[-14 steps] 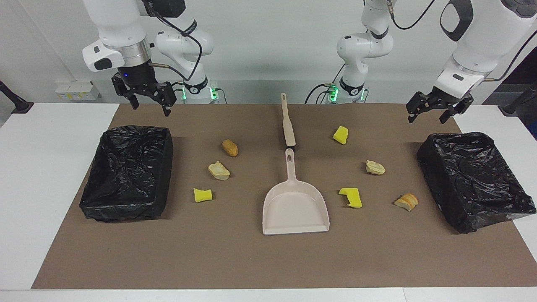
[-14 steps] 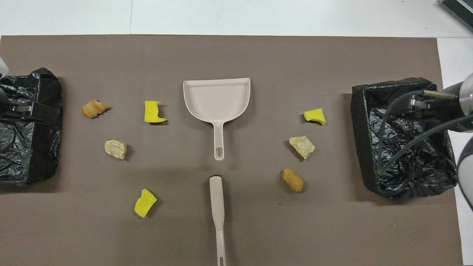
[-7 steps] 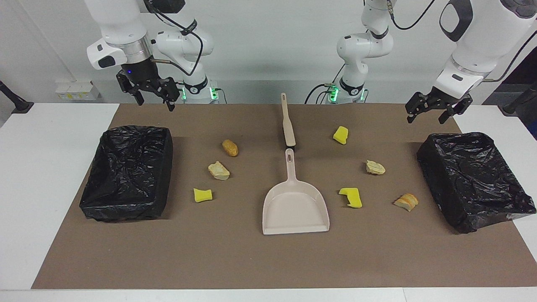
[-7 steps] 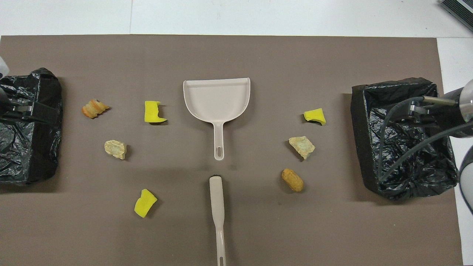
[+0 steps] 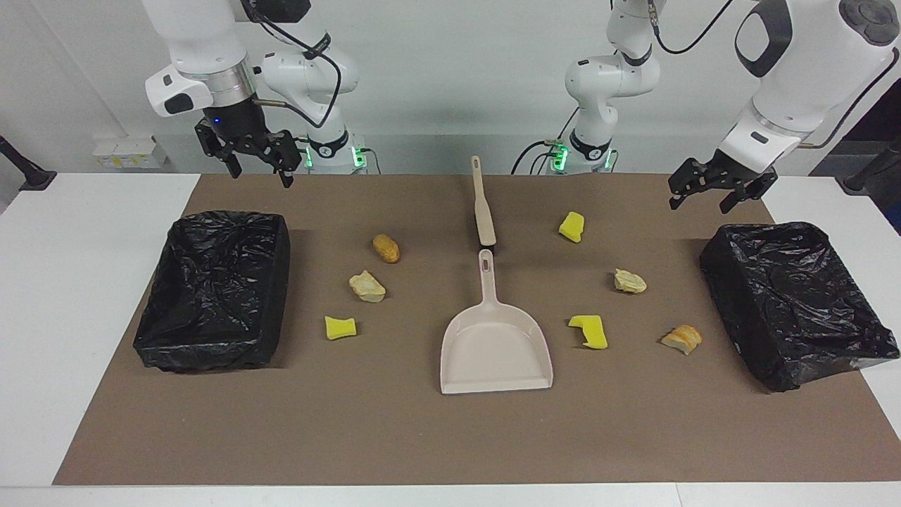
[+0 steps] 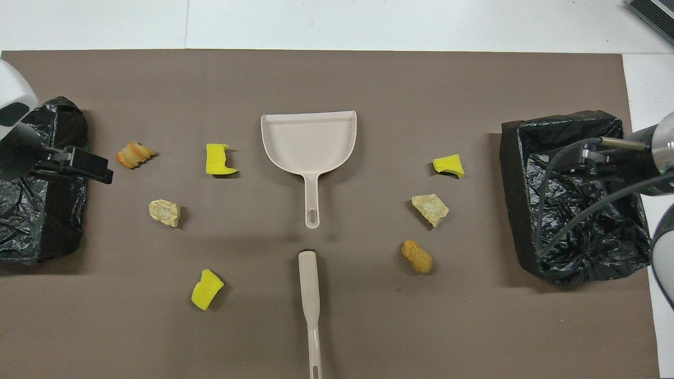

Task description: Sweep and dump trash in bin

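Trash [image 5: 385, 248] scattered around dustpan [image 5: 495, 350]

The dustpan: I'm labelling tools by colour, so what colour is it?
Pale beige all over, the dustpan shows best in the overhead view against the brown mat.

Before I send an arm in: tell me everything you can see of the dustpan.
The dustpan is pale beige, apparently smooth plastic, empty. Its wide scoop has raised side walls and a flat open lip facing away from the robots. A narrow handle with a slotted hanging hole points toward the robots, in line with the brush, a small gap between them. It lies flat on the brown mat, mid-table, trash scraps on both sides. Nothing touches it.
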Action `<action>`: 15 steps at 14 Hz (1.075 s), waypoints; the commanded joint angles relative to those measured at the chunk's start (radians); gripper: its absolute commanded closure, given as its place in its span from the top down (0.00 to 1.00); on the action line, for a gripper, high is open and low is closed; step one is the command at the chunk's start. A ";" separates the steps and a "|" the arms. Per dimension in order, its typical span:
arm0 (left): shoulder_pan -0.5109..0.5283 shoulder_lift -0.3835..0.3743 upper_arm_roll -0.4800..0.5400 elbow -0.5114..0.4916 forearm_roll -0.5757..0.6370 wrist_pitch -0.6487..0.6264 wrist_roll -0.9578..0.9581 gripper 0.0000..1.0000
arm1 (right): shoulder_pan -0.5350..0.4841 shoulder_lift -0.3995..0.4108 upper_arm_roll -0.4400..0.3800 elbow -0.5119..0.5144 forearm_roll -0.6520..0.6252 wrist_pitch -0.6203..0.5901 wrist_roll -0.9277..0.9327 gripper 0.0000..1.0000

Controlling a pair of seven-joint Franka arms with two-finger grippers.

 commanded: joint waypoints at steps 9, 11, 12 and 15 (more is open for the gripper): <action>-0.404 -0.177 0.008 -0.555 -0.018 0.421 -0.294 1.00 | -0.015 -0.011 0.006 -0.024 0.022 0.079 -0.033 1.00; -0.489 -0.179 0.008 -0.655 -0.018 0.529 -0.349 1.00 | -0.014 -0.008 0.006 -0.024 0.022 0.111 -0.035 1.00; -0.538 -0.179 0.007 -0.681 -0.018 0.555 -0.399 1.00 | -0.014 -0.008 0.007 -0.024 0.022 0.112 -0.035 1.00; -0.667 -0.206 0.007 -0.727 -0.018 0.586 -0.573 1.00 | -0.007 -0.008 0.006 -0.024 0.022 0.112 -0.033 1.00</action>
